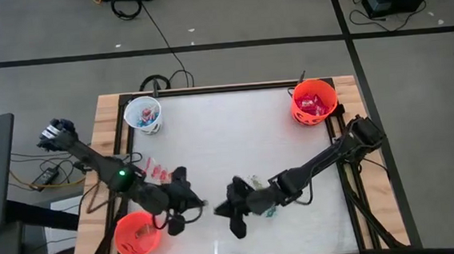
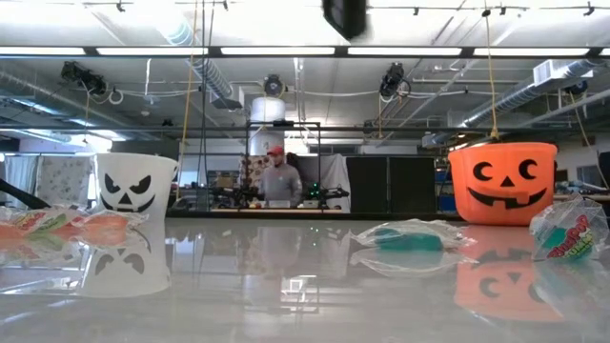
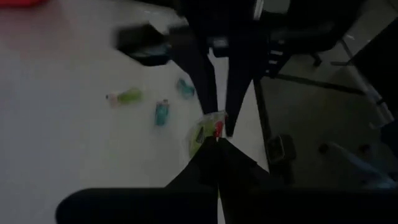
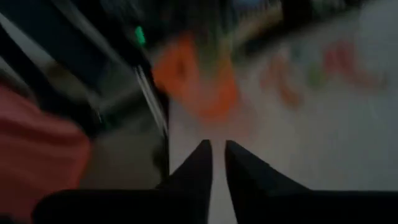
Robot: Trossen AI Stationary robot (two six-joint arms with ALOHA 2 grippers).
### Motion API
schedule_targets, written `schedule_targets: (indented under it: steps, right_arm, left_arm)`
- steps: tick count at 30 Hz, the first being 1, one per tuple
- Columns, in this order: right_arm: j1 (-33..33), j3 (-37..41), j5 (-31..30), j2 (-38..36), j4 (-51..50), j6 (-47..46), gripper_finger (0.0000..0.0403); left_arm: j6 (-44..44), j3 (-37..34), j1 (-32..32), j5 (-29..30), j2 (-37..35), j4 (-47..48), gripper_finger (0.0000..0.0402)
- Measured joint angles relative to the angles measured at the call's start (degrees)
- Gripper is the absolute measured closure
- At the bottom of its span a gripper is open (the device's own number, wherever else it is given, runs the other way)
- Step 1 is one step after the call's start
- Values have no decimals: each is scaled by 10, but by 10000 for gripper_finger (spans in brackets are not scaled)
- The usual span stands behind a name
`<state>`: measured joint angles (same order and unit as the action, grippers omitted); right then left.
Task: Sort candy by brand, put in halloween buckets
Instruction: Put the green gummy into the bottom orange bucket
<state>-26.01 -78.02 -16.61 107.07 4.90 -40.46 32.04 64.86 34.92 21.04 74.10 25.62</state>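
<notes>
2 arms reach toward the counter's [image 1: 234,118] middle, the left claw [image 1: 197,204] pinched closed on a wrapped candy, the right claw [image 1: 219,212] parted by a narrow slit. Loose candy [image 1: 156,170] lies beside the left arm; 3 buckets [image 1: 143,114] stand at the edges.

- A robotics lab or industrial workshop.
- Exposed ceiling ducts [image 2: 205,76] and strip lights [image 2: 286,50] across the upper frame.
- Cables [image 1: 156,36] trail over grey carpet [image 1: 243,14].

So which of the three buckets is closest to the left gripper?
The orange bucket at the table's near left corner, right beside the left gripper; the white bucket and other orange bucket sit at the far corners.
</notes>
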Motion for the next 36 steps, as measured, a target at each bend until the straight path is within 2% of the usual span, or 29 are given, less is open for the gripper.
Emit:
schedule_targets:
  steps: [3, 6, 9, 13, 16, 19, 24, 31, 36]
  right_arm:
    - [-3, 3, 9, 3, -112, -48, 311]
    - [-4, 2, -3, 4, -202, -110, 283]
    - [-6, 2, 18, 4, -287, -169, 275]
    - [-18, 2, 39, 4, -365, -190, 276]
    - [-28, 2, 38, 4, -406, -205, 276]
    - [-37, 2, 40, 4, -428, -218, 276]
    - [-49, 2, 39, 4, -454, -249, 275]
    - [-69, 2, 49, 4, -468, -244, 268]
    - [-86, 15, 29, 5, -519, -240, 240]
  left_arm:
    - [42, 1, 1, -10, -25, 67, 400]
    - [106, 0, 15, -60, -36, 164, 400]
    - [178, 1, 47, -138, -46, 251, 400]
    - [261, 0, 112, -176, -43, 326, 400]
    - [316, -7, 158, -188, -43, 325, 401]
    - [370, -20, 207, -174, -43, 324, 401]
    - [452, -72, 262, -163, -44, 325, 401]
    - [533, -163, 278, -178, -43, 277, 396]
    - [554, -175, 278, -168, -43, 274, 358]
